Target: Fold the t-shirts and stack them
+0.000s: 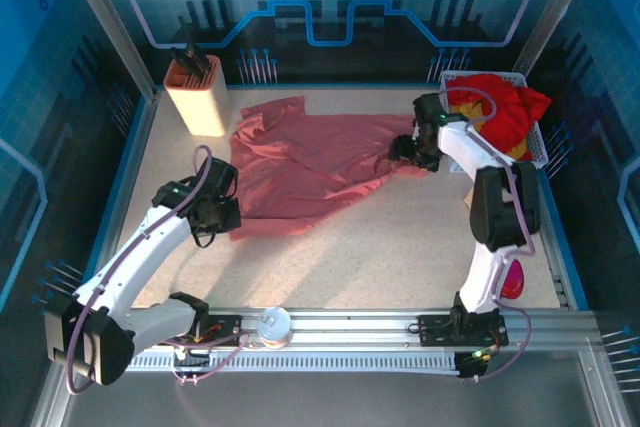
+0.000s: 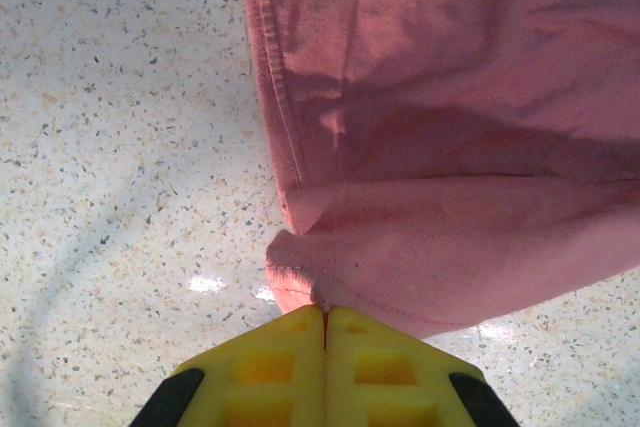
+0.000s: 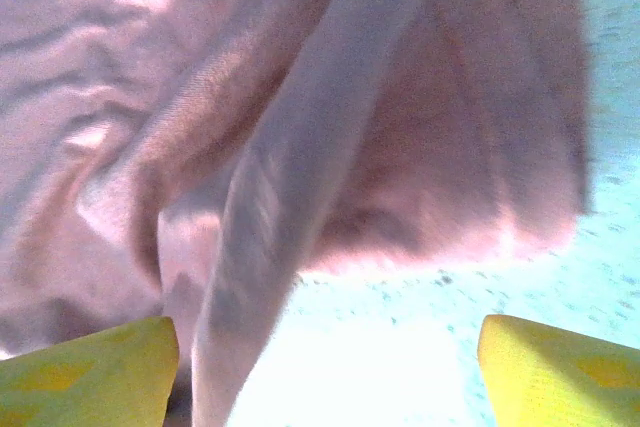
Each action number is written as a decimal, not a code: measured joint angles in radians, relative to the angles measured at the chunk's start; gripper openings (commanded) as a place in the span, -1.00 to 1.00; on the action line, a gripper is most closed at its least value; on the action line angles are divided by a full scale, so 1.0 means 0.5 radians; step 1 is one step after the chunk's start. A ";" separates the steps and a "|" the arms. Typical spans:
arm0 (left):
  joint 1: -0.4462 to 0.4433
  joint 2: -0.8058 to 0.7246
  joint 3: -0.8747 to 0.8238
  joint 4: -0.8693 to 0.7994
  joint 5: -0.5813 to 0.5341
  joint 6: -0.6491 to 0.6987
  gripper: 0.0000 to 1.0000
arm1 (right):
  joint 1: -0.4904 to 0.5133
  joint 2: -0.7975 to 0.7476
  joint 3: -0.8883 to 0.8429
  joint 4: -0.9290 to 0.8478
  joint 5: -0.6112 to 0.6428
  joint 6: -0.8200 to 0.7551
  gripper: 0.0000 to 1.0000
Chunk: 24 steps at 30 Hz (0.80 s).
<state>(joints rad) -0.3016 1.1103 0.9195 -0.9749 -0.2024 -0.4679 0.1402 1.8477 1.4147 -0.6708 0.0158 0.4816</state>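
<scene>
Top view: cool blue cast, even overhead light, speckled surface [image 1: 400, 237] bright, short soft shadows under the arms, frame edges dim. Left wrist view: sharp, small white glare spots low centre, pink t-shirt [image 2: 450, 147] softly shaded in its folds. Right wrist view: overexposed, washed-out lower centre, cloth blurred, right end effector [image 3: 328, 332] fingers [image 3: 90, 377] out of focus.

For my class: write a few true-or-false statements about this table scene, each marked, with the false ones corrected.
1. The pink t-shirt lies spread on the table. True.
2. The left gripper is open. False: it is shut on a corner of the pink t-shirt.
3. The right gripper is open at the shirt's right edge. True.
4. The white basket holds a blue shirt. False: a red t-shirt lies in it.
</scene>
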 measured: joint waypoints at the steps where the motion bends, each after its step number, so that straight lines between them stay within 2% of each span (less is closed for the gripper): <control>1: 0.008 0.011 0.002 0.006 0.001 0.005 -1.00 | -0.021 -0.088 -0.072 0.052 0.011 0.009 0.56; 5: 0.076 0.041 0.015 0.028 0.014 0.027 -1.00 | -0.134 -0.266 -0.301 0.217 0.022 0.047 0.52; 10: 0.138 0.044 0.070 0.045 0.032 0.064 -1.00 | -0.244 -0.223 -0.476 0.285 0.021 0.103 0.32; 23: 0.145 0.074 0.097 0.076 0.085 0.067 -1.00 | -0.248 0.082 -0.400 0.492 -0.018 0.181 -0.05; 24: 0.145 0.074 0.096 0.076 0.085 0.067 -1.00 | -0.248 0.104 -0.376 0.503 -0.021 0.183 -0.15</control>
<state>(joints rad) -0.2291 1.1473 0.9676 -0.9371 -0.1596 -0.4343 0.0162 1.8996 1.2266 -0.4194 0.0051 0.5732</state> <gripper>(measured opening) 0.063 0.482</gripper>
